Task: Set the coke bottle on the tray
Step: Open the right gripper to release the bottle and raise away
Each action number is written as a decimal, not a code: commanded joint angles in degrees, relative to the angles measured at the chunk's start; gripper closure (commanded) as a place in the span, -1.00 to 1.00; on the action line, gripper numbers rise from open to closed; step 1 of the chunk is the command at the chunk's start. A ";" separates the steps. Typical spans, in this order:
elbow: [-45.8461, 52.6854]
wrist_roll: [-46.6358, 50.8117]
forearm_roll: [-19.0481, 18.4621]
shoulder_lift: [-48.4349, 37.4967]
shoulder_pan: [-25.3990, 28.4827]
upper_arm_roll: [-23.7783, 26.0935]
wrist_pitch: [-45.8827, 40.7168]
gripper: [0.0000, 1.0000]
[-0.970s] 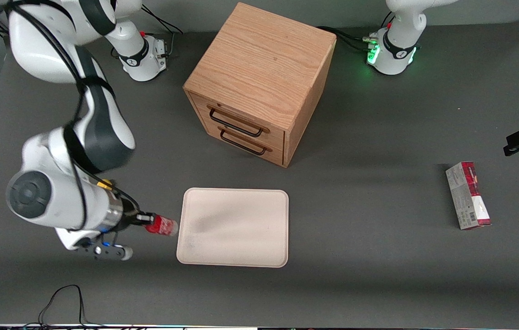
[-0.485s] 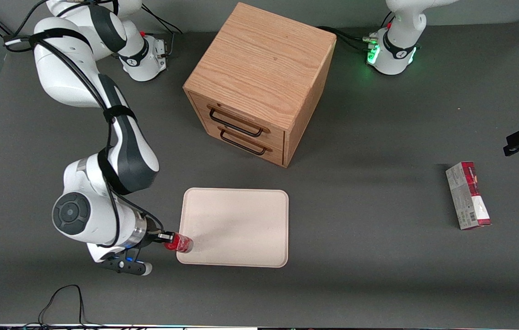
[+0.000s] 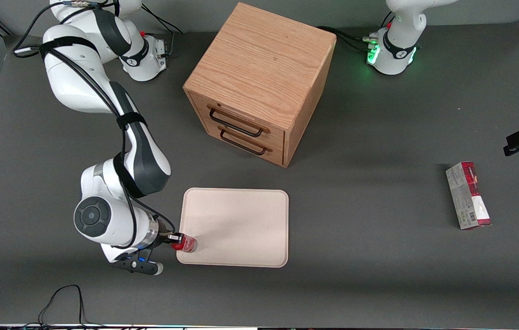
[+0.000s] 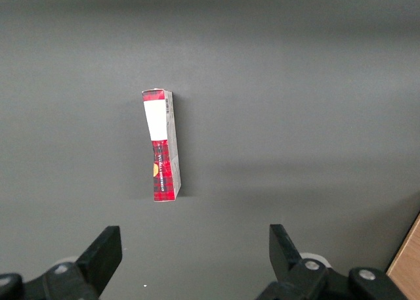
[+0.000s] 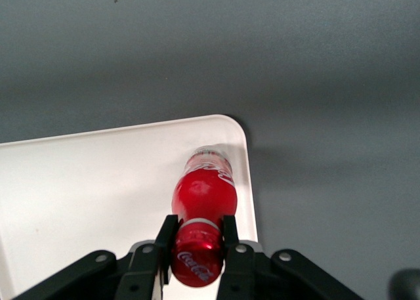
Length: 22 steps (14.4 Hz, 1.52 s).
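The small red coke bottle (image 3: pixel 187 244) is held by its red cap in my right gripper (image 3: pixel 178 239), which is shut on it. The bottle hangs over the corner of the cream tray (image 3: pixel 241 229) that is nearest the front camera and toward the working arm's end. In the right wrist view the black fingers (image 5: pixel 166 237) clamp the cap, and the bottle (image 5: pixel 205 193) points down at the tray (image 5: pixel 85 182), its clear base just inside the rim. I cannot tell whether the base touches the tray.
A wooden two-drawer cabinet (image 3: pixel 259 82) stands farther from the front camera than the tray. A red-and-grey carton box (image 3: pixel 468 195) lies toward the parked arm's end of the table; it also shows in the left wrist view (image 4: pixel 162 146). A black cable (image 3: pixel 64 298) lies near the table's front edge.
My right gripper has carried the bottle sideways from beside the tray to over the tray's corner, and slightly nearer the front camera. The arm followed it. The grip has not changed.
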 commanded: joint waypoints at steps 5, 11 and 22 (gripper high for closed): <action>-0.24 2.39 -1.37 0.56 0.92 -0.12 2.23 -1.00; -4.16 0.29 -1.37 -6.18 0.57 -0.12 -5.55 -1.00; -49.55 -29.60 3.82 -53.32 -0.66 -15.42 -9.01 -1.00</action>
